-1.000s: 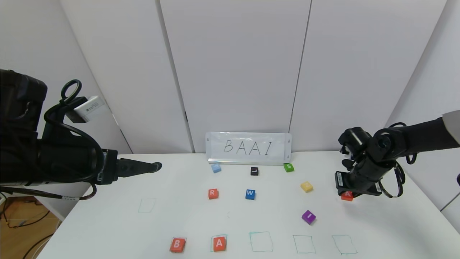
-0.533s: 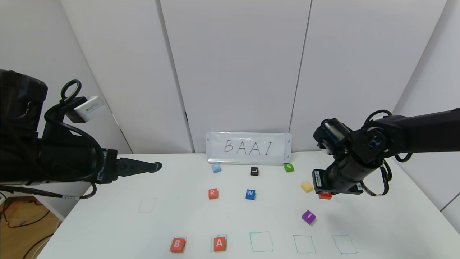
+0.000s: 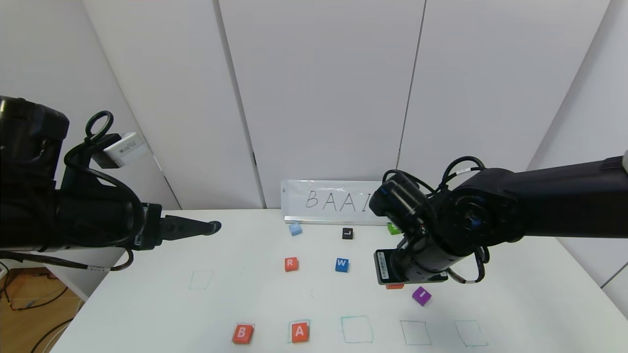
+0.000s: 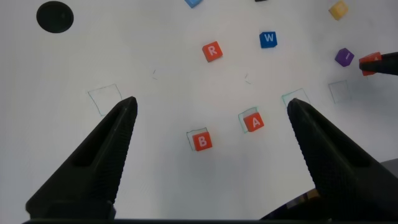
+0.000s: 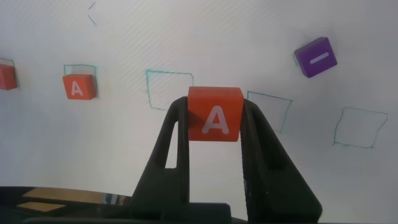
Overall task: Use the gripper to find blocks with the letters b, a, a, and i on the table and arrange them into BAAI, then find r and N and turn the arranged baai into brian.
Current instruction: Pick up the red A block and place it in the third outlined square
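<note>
My right gripper (image 5: 215, 118) is shut on an orange-red A block (image 5: 215, 114) and holds it above the table (image 3: 515, 304), just left of the purple I block (image 3: 421, 295). In the head view only the held block's edge (image 3: 394, 286) shows under the gripper (image 3: 398, 283). The B block (image 3: 242, 333) and the other A block (image 3: 299, 332) lie in the two leftmost green squares of the front row. The R block (image 3: 291, 264) lies mid-table. My left gripper (image 3: 212, 227) is open, parked high at the left; its wrist view shows B (image 4: 201, 141) and A (image 4: 254, 122).
Blue W (image 3: 342, 264), black (image 3: 347, 233), light-blue (image 3: 294, 228) and green (image 3: 392, 227) blocks lie farther back before the BAAI sign (image 3: 333, 201). Three green squares (image 3: 357, 329) of the front row hold nothing. A black hole (image 4: 55, 16) shows in the left wrist view.
My right arm has carried the A block leftward and toward the front, from the right side of the table to beside the purple I block. The left arm has not moved.
</note>
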Controlling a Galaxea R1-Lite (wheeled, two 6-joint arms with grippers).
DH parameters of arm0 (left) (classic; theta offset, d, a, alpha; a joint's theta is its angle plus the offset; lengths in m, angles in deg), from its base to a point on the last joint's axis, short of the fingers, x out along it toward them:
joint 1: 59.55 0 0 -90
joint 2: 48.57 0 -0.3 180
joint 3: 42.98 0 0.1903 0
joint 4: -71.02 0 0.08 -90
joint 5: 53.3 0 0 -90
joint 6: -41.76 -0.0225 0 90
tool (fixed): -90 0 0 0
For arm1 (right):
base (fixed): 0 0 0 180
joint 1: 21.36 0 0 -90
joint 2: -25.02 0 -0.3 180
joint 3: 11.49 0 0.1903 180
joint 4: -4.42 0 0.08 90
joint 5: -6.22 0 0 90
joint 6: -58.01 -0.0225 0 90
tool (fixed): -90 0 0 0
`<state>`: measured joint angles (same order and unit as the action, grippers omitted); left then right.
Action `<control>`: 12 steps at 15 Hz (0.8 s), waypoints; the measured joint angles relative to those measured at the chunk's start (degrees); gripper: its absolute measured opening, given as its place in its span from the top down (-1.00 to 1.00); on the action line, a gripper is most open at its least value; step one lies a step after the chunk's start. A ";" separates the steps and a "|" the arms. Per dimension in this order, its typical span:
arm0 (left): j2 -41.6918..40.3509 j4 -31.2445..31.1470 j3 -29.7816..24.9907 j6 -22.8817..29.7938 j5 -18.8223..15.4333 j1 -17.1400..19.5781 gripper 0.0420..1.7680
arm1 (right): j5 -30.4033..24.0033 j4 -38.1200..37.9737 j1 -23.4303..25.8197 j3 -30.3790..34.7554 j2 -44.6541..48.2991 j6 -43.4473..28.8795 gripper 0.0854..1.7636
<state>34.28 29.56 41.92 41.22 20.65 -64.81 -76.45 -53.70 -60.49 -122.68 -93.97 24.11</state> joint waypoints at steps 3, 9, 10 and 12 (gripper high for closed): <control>0.56 0.22 0.00 -0.04 0.05 0.26 -0.94 | -0.02 0.05 -2.99 -2.89 -3.17 -2.58 0.46; 1.55 0.26 0.21 -0.59 0.05 1.08 -0.94 | -0.05 0.05 -8.11 -5.28 -9.14 -7.23 0.46; 1.63 0.26 0.21 -0.61 0.05 1.22 -0.94 | -0.02 0.07 -8.25 -5.29 -9.89 -7.45 0.46; 1.77 0.26 0.28 -0.61 0.07 1.52 -0.94 | -0.02 0.07 -8.39 -5.14 -11.17 -8.24 0.46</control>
<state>36.04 29.82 42.21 40.61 20.72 -63.29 -76.47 -53.62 -68.88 -127.82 -105.14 15.87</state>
